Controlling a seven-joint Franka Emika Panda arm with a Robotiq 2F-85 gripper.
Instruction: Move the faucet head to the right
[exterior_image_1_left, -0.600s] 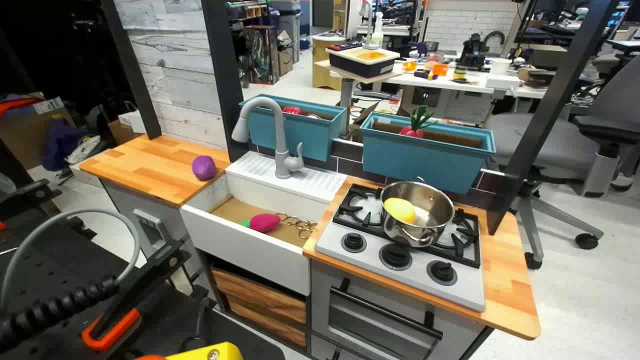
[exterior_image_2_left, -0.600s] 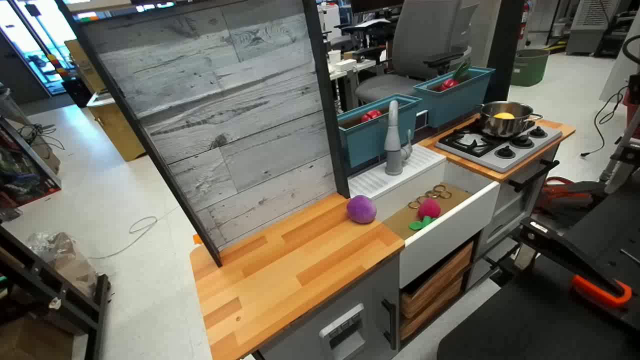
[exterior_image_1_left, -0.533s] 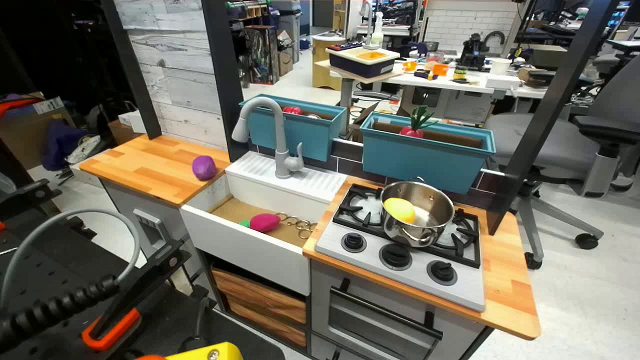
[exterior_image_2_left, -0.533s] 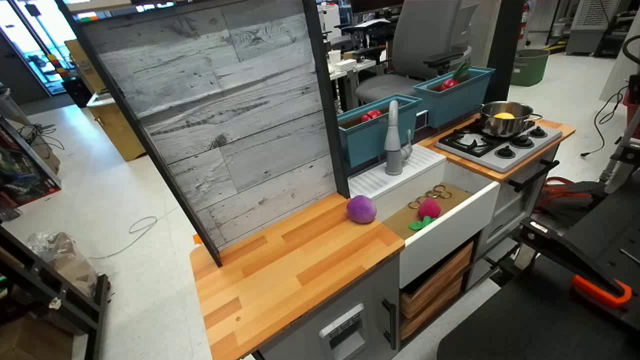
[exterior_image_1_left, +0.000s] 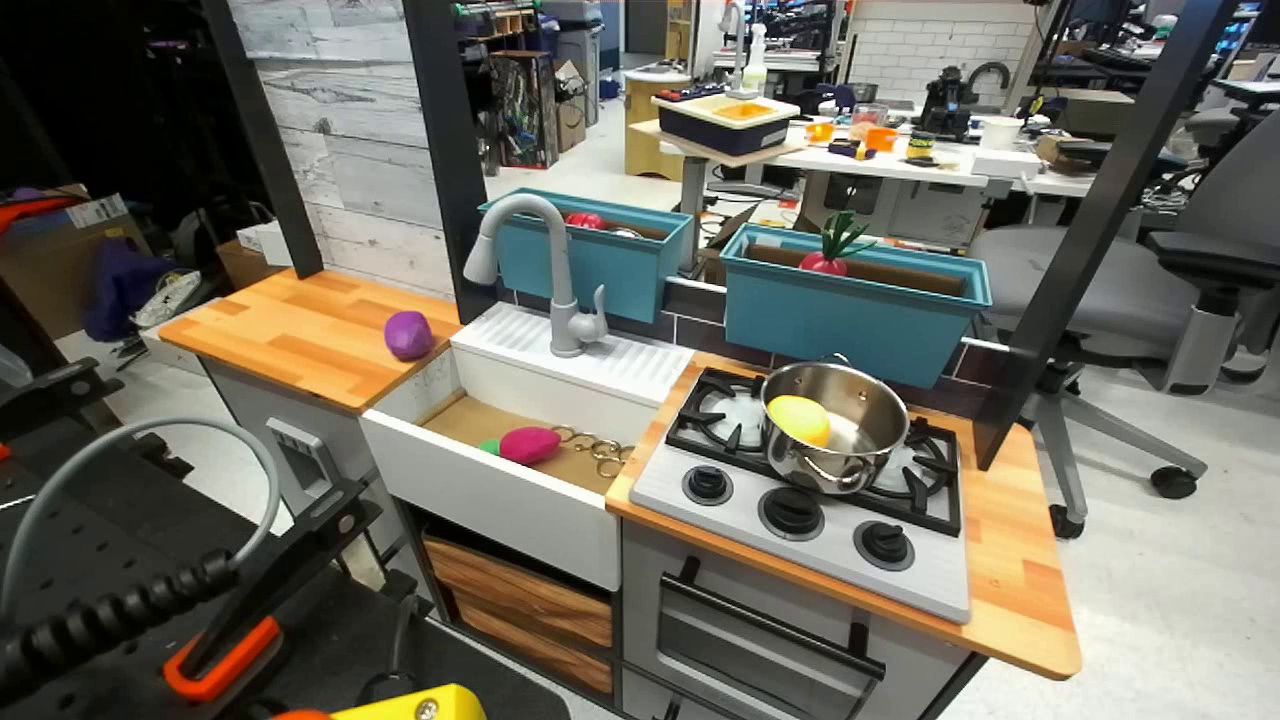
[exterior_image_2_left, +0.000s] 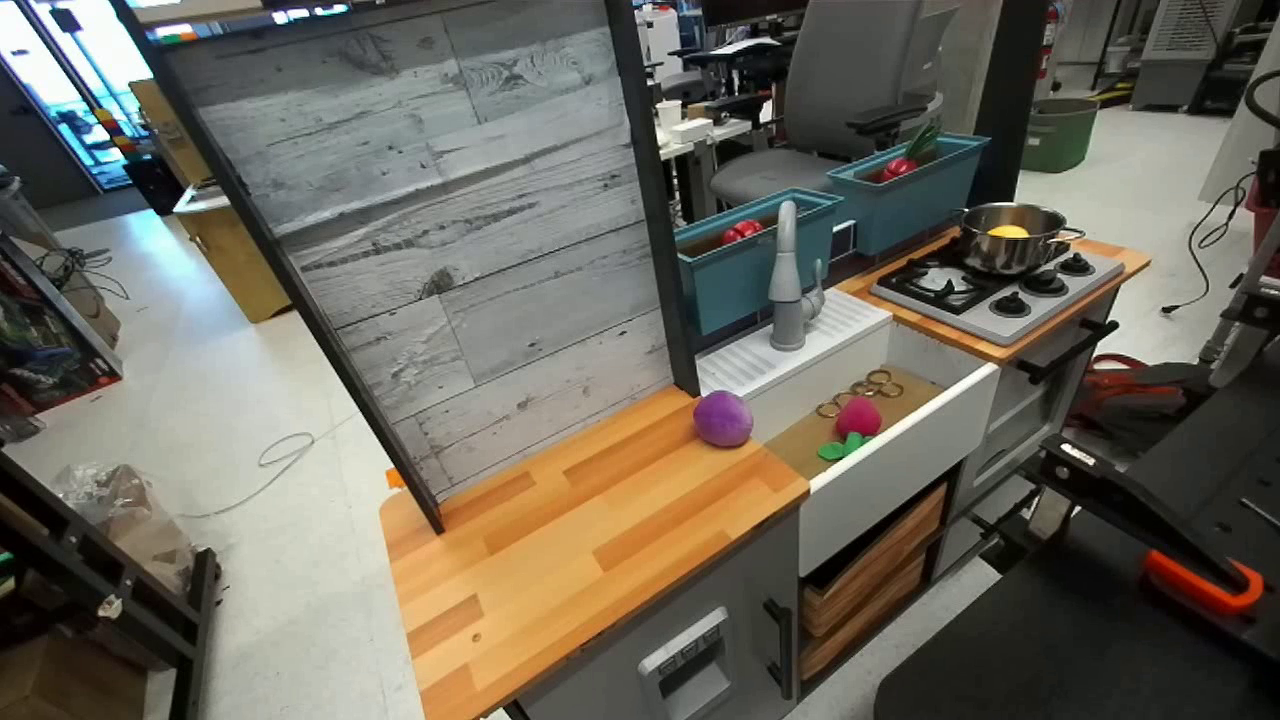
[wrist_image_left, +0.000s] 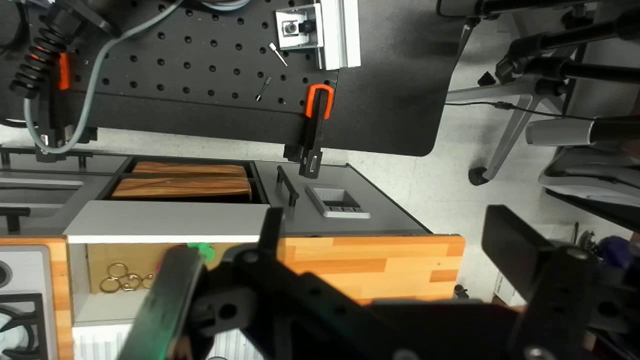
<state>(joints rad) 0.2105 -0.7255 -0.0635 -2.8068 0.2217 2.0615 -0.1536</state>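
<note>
Away from the faucet head (exterior_image_1_left: 552, 232), the end effector (wrist_image_left: 355, 232) seems spread.

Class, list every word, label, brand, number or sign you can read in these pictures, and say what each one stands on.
None can be read for certain in any view.
Too small: white label on the cardboard box, in an exterior view.
Too small: pale patch, perhaps a sticker, on the black clamp, in an exterior view.
Too small: any marks on the grey panel, in an exterior view.
</note>
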